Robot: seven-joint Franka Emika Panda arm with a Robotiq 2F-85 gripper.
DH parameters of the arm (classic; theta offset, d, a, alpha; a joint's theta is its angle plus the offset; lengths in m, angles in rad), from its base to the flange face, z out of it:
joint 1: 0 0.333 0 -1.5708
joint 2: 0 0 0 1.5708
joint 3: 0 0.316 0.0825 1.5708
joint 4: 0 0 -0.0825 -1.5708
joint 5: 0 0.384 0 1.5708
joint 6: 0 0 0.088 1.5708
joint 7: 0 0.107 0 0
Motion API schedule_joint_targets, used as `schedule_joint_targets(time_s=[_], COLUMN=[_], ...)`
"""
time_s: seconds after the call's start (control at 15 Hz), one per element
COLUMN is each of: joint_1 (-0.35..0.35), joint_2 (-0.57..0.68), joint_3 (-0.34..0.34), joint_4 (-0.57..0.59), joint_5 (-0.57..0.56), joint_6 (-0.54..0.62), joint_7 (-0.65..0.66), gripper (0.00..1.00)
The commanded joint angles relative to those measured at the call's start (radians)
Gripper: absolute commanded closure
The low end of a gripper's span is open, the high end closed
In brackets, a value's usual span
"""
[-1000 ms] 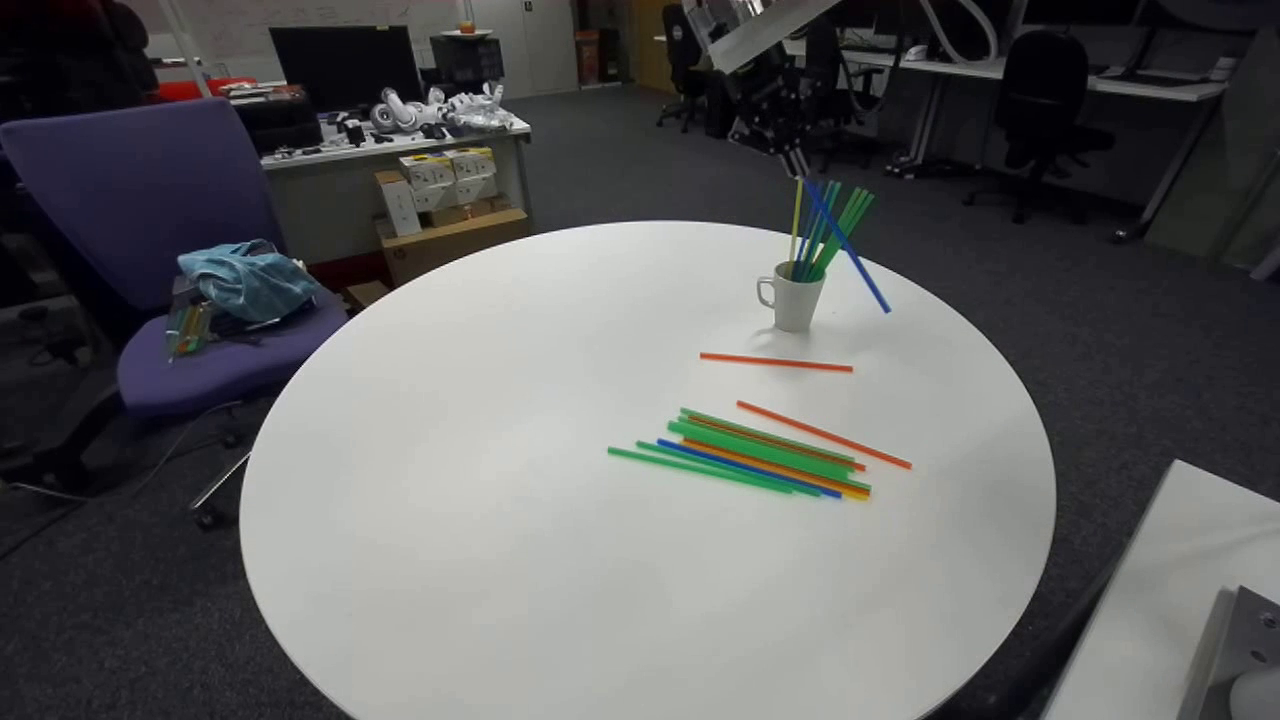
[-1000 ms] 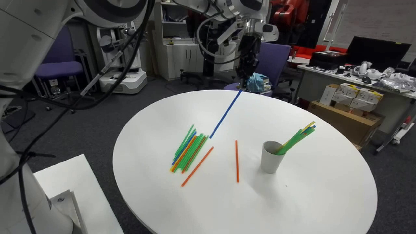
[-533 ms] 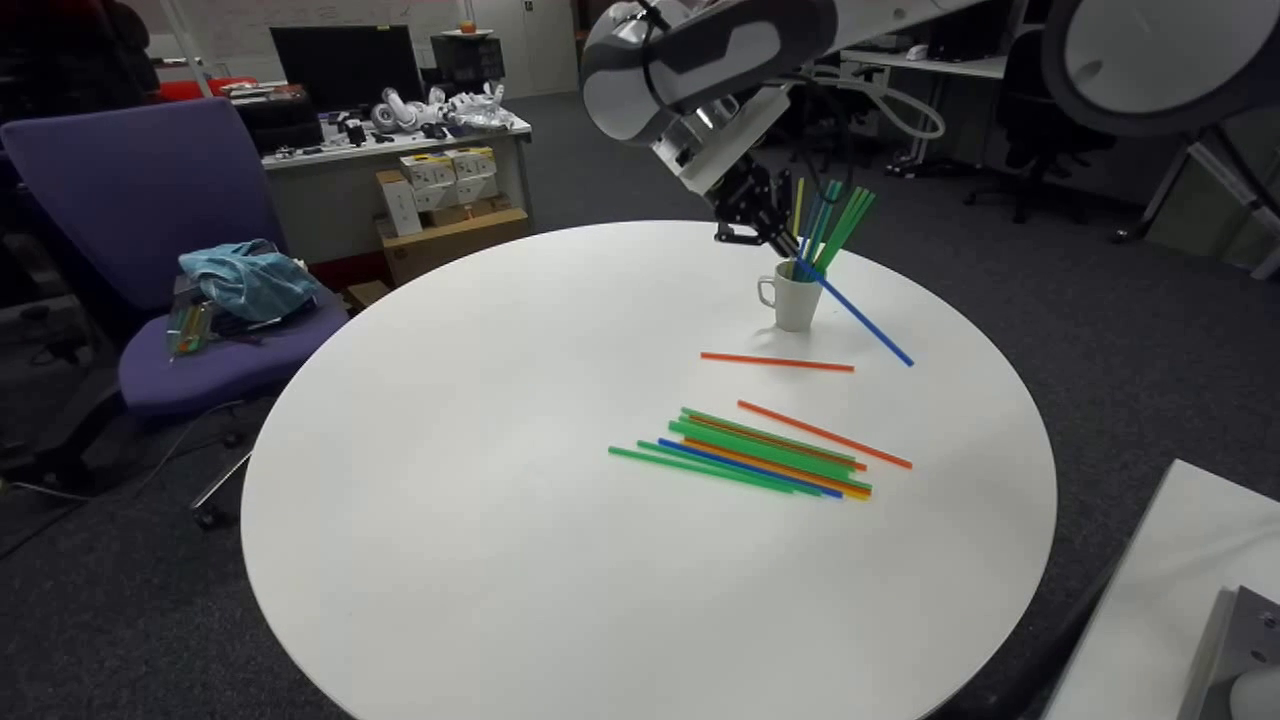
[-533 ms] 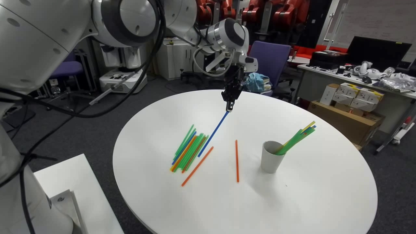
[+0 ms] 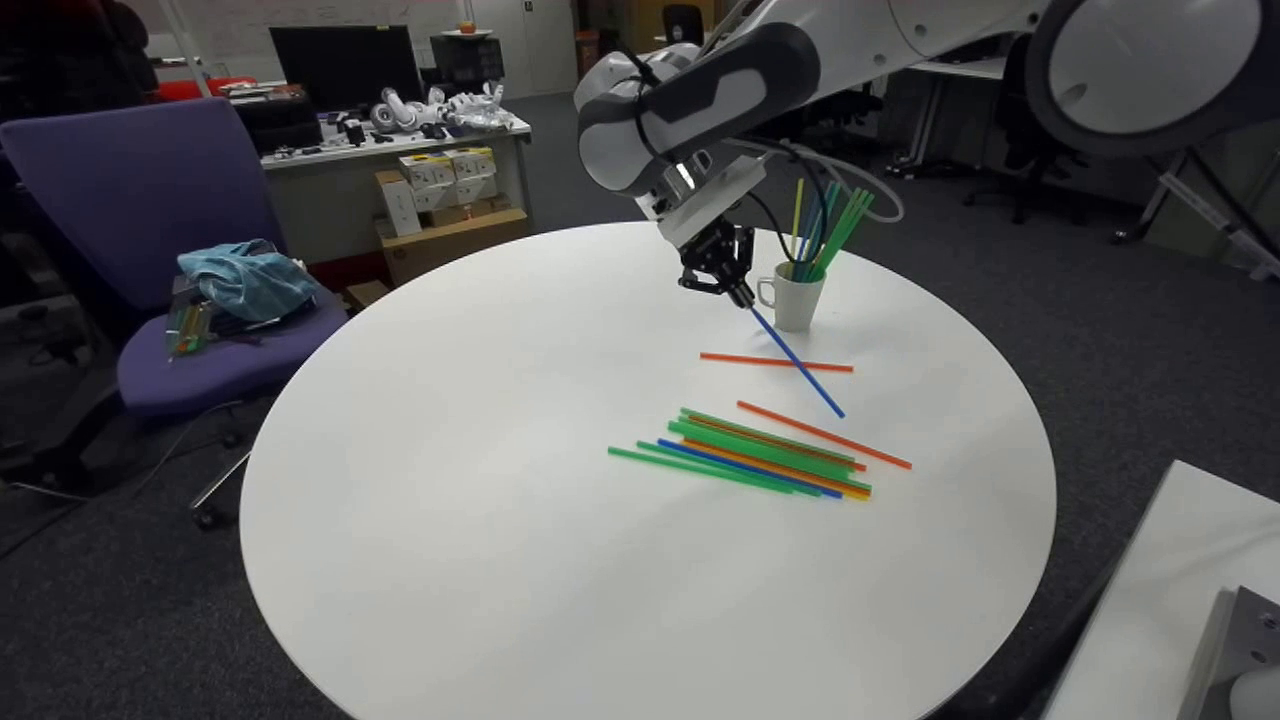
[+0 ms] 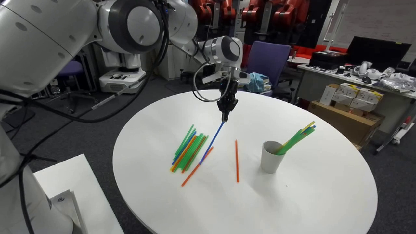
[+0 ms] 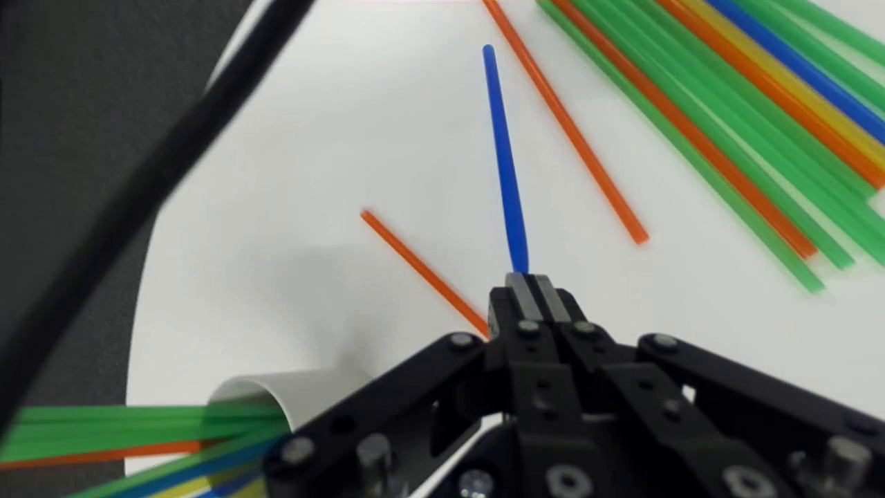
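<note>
Displaced since one second ago: my gripper [image 7: 531,278] and the blue straw [image 7: 506,159], both now lower and further left in both exterior views. The jaws are narrowed to a clamp on one end of the blue straw. In the wrist view, the blue straw extends from my gripper, just right of centre, toward the top of the frame; its free end sits left of the upper orange straw [image 7: 568,124]. The lower orange straw [image 7: 425,274] lies to the left of the blue straw, its lower end hidden behind my gripper. I cannot tell whether the blue straw touches anything on the table [image 5: 480,430]. In an exterior view, the pile [image 5: 760,450] of mixed-colour straws lies on the table, lower right of centre. The mug [image 5: 797,305] stands upright at upper right; the mug's straws [image 5: 842,238], green, blue and yellow among them, lean in it and project above it.
</note>
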Motion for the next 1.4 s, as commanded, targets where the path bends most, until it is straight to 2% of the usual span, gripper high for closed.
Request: schedule_joint_targets(time_s=[0.0,0.27,0.6,1.0,1.07,1.13,1.33], joint_1=[-0.01,-0.008,-0.011,-0.028,-0.028,-0.029,-0.034], joint_2=[-0.151,-0.233,-0.347,-0.437,-0.447,-0.456,-0.478], joint_3=[0.016,0.02,0.021,0.024,0.023,0.023,0.023], joint_4=[-0.233,-0.394,-0.603,-0.794,-0.813,-0.828,-0.861], joint_5=[0.005,0.002,0.008,0.024,0.022,0.022,0.026], joint_6=[0.26,0.385,0.367,0.413,0.415,0.413,0.41], joint_7=[-0.042,-0.103,-0.127,-0.114,-0.114,-0.114,-0.116], gripper=[1.0,1.0,1.0,1.0,0.73,0.72,0.5])
